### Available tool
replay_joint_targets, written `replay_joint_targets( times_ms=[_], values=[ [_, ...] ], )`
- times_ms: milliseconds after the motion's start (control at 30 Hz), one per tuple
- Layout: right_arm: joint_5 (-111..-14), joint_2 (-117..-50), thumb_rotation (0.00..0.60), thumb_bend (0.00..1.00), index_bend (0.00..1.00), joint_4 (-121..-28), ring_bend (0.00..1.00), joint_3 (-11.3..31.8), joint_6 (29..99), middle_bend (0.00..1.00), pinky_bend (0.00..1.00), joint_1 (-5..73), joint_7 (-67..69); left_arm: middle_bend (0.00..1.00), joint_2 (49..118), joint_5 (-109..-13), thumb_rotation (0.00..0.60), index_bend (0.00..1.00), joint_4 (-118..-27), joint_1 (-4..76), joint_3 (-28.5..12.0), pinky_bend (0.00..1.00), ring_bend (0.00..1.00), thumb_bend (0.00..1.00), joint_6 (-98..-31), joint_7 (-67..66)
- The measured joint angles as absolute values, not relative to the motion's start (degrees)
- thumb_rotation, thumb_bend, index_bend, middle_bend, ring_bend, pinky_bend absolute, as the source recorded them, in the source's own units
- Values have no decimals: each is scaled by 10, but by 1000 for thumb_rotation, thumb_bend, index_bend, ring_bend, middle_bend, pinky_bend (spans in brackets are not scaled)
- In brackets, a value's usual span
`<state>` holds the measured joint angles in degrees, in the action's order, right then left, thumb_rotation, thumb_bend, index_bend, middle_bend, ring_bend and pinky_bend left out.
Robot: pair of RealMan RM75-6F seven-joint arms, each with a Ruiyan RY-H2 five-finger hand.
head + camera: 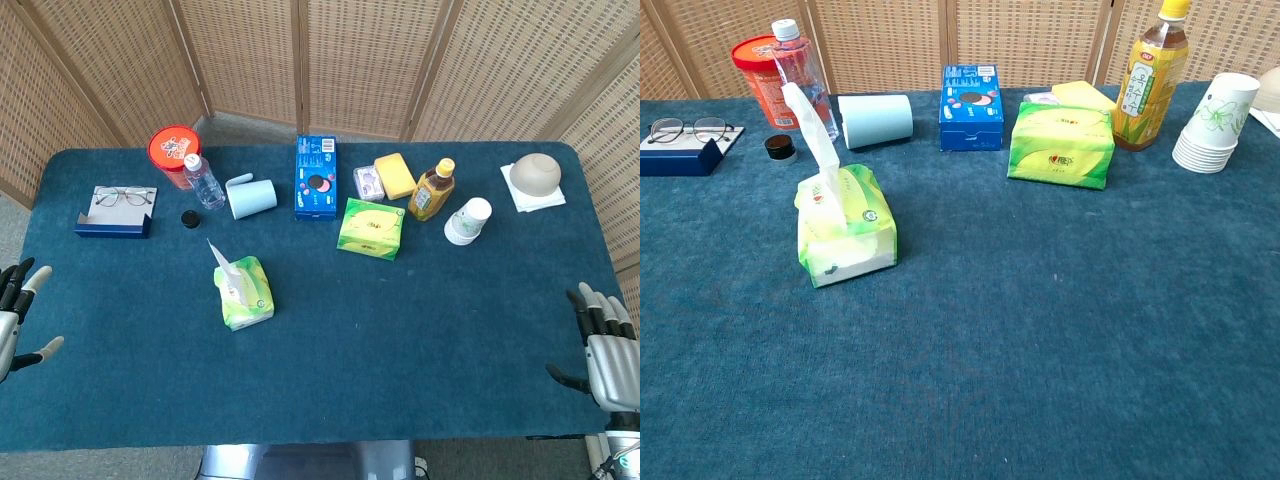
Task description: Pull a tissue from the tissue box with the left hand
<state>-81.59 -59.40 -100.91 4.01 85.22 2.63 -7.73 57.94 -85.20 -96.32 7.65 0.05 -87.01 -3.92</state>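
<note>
- The tissue box (244,293) is sitting on the blue table (400,340), well apart from your left hand (18,318), off toward the middle of the table and a little farther from the robot.
- A white tissue (810,125) is sticking up out of the top of the pack, leaning away from you.
- Your left hand is waiting at the table's left edge with its fingers apart, holding nothing and touching nothing.
- Your right hand (603,345) is resting at the opposite edge, fingers spread, also holding nothing; the chest view is showing neither hand.
- Beyond your left hand, a pair of glasses (124,196) is lying on a dark blue case (113,222).
- Farther along from the glasses, a red tub (172,148), a clear water bottle (204,181) and a small black-topped jar (188,218) are standing close together, with a pale blue cup (252,196) lying on its side just beside them.
- Past the tissue box from your left hand, a blue carton (314,176) and a second green tissue pack (371,228) are sitting.
- Nearer your right hand's side, a tea bottle (432,189) and a stack of paper cups (468,221) are standing.
</note>
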Motion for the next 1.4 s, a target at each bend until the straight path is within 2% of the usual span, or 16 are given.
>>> replay_joint_targets(
  times_ms=[267,500,800,933,1100,1133,1200,1267,1367,1400],
  values=[
    [-814,-610,600,0,0,-998,0,53,879,0,0,21,-87,0,581,-846,600,76,-970,92,-10,0,0,0,-841,-42],
    [-813,-620,600,0,0,-990,0,62,892,0,0,18,-82,0,590,-837,600,82,-983,143,-36,0,0,0,-781,-67],
    [-798,-619,600,0,0,-982,0,65,870,0,0,24,-72,0,649,-791,600,79,-975,259,-89,0,0,0,-655,-166],
    [-782,-620,600,0,0,-974,0,66,849,0,0,30,-74,0,688,-775,600,74,-951,328,-108,0,0,0,-579,-188],
    [-770,-622,600,0,0,-968,0,69,837,0,0,36,-78,0,744,-752,600,82,-913,395,-124,22,0,1,-518,-218],
    [-769,-622,600,0,0,-968,0,69,837,0,0,36,-78,26,757,-745,600,109,-904,408,-127,85,18,19,-508,-229],
    [-769,-622,600,0,0,-968,0,69,837,0,0,36,-77,170,776,-735,600,232,-895,424,-131,304,146,96,-500,-245],
    [-770,-621,600,0,0,-968,0,70,837,0,0,36,-75,393,796,-726,600,417,-886,437,-136,571,374,222,-498,-261],
    [-770,-619,600,0,0,-969,0,70,838,0,0,36,-71,631,823,-722,600,649,-874,450,-138,774,580,379,-506,-281],
    [-770,-619,600,0,0,-969,0,69,838,0,0,35,-70,680,829,-721,600,699,-871,454,-138,806,618,414,-507,-288]
  ],
)
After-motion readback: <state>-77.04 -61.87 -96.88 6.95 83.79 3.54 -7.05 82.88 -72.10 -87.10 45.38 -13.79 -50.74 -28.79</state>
